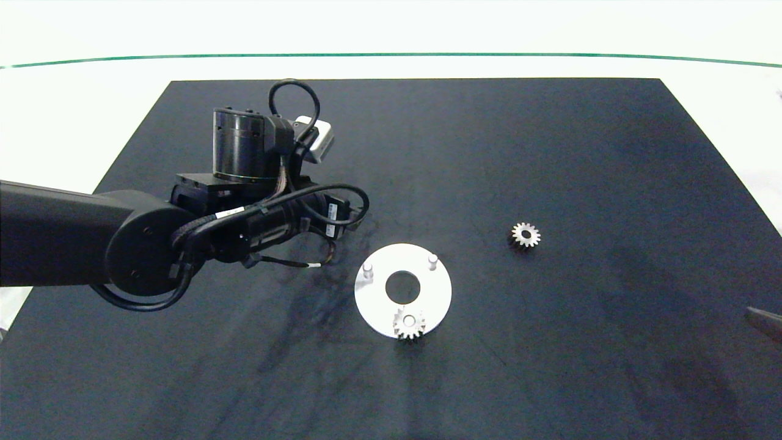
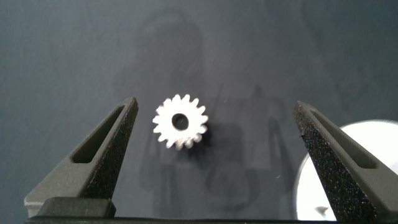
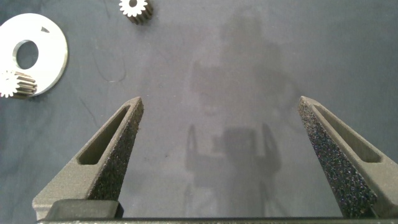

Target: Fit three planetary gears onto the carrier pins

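Observation:
The white carrier disc (image 1: pixel 421 304) lies mid-table with two bare carrier pins (image 1: pixel 368 269) (image 1: pixel 432 261) on its far side. One planetary gear (image 1: pixel 409 324) sits over the pin at its near edge. A second gear (image 1: pixel 525 234) lies loose on the mat to the disc's right. A third gear (image 2: pixel 180 121) lies flat on the mat between the fingers of my open left gripper (image 2: pixel 216 104), untouched and closer to one finger (image 2: pixel 106 155). The left arm (image 1: pixel 263 183) hides this gear in the head view. My right gripper (image 3: pixel 221 102) is open and empty over bare mat.
A black mat (image 1: pixel 550 153) covers the table, with white table surface and a green line (image 1: pixel 391 55) beyond it. The disc's rim (image 2: pixel 354 174) shows beside my left gripper. Only the right gripper's tip (image 1: pixel 767 321) shows at the head view's right edge.

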{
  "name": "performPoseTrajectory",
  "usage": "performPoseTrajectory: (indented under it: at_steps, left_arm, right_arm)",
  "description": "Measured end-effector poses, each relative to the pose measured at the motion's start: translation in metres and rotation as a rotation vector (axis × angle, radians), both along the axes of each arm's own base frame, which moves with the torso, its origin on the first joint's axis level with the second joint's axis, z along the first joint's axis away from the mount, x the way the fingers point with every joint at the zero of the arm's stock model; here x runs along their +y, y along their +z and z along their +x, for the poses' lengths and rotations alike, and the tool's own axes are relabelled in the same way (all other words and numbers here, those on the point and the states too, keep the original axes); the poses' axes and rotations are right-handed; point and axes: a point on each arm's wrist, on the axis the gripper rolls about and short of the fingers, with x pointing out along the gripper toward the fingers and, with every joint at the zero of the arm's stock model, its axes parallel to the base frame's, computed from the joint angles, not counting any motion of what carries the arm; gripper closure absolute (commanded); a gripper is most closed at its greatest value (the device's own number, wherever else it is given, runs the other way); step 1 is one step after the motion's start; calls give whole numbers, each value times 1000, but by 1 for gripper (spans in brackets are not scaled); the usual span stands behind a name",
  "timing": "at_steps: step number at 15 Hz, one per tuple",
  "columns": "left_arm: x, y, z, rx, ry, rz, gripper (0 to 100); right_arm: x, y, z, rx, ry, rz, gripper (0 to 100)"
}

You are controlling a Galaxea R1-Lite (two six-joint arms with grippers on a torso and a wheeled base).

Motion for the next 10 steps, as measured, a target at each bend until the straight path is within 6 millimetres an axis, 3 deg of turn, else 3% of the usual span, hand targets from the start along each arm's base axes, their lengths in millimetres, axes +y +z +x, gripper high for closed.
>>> performPoseTrajectory:
  at_steps: [3,10]
  left_arm:
    - [9,-3,1,2,12,18,0]
    - [8,-14,10,-5,19,19,0]
  right_arm:
    - [0,0,0,0,0,0,0]
    - [0,0,0,0,0,0,0]
